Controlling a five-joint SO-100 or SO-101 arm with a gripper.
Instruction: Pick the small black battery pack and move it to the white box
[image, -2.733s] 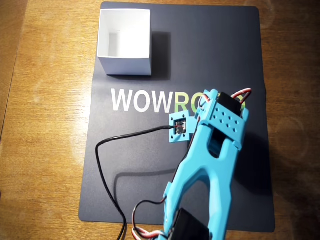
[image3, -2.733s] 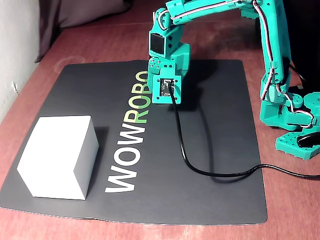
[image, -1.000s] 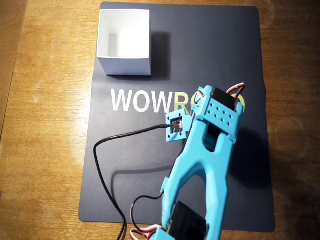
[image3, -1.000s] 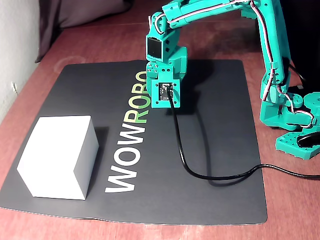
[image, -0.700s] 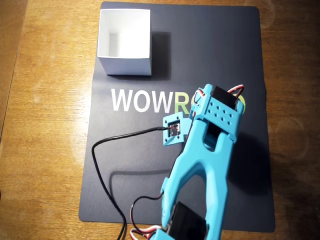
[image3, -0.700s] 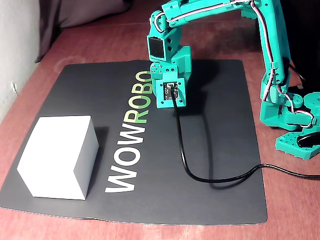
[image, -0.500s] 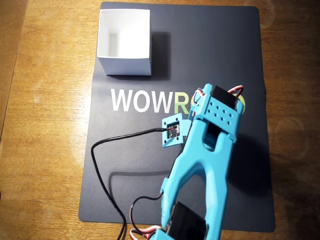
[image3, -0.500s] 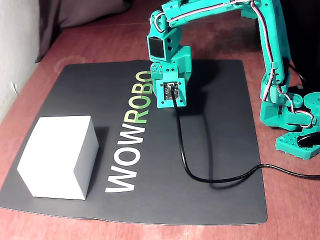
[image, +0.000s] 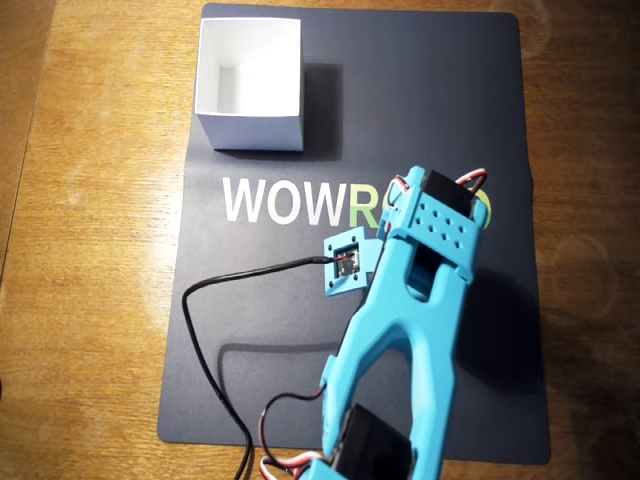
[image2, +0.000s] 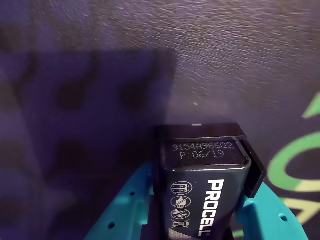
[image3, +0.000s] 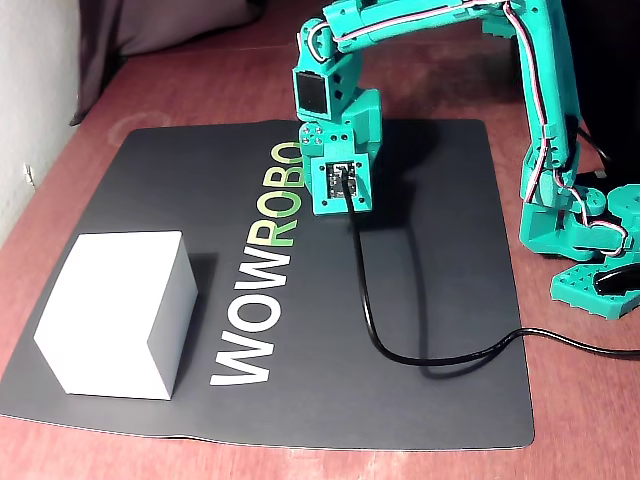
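Wrist view: small black battery pack (image2: 205, 192) seen between two teal fingers (image2: 127, 210), one on each side, white "PROCELL" lettering and a stamped code legible on its top face. Fingers pressed against both flanks, so gripper (image2: 200, 220) clamped on the pack, over the dark mat (image2: 100, 75); contact between pack and mat not determinable. Pack itself not visible in the overhead or fixed view, hidden under the arm's wrist (image: 430, 235). Overhead view: gripper end over the right half of the mat (image: 420, 90), covering the green letters of the "WOWROBO" print (image: 285, 200). White box (image: 249, 82) open-topped at the far left corner of the mat, well apart from the arm; interior appears empty. Black cable (image: 215, 330) running from the camera mount (image: 347, 263) across the mat's near left area. Fixed view: box (image3: 115, 310) at near left, arm base (image3: 590, 250) on the wooden table (image3: 200, 90) off the mat's right edge.
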